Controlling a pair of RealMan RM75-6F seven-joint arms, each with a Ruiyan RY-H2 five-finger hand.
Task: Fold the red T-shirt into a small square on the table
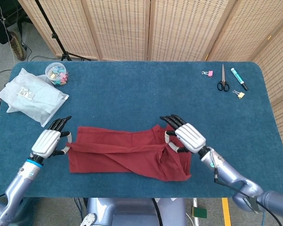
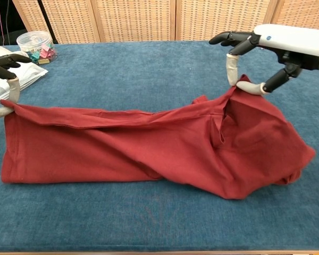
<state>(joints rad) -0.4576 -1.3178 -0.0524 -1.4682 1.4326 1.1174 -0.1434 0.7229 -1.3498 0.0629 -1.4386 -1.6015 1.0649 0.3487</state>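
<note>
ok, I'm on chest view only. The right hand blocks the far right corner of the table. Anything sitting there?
Observer: Yes. Head view shows scissors near that corner, well clear of the red T-shirt.
Operator: anything else by them?
Observer: A teal marker lies to their right, a pink clip to their left and a yellow clip just in front.
Operator: on the left I only get a white corner. What is it?
Observer: A white plastic-wrapped packet lying flat beside the tub of clips, beyond the left hand and not touching it.
</note>
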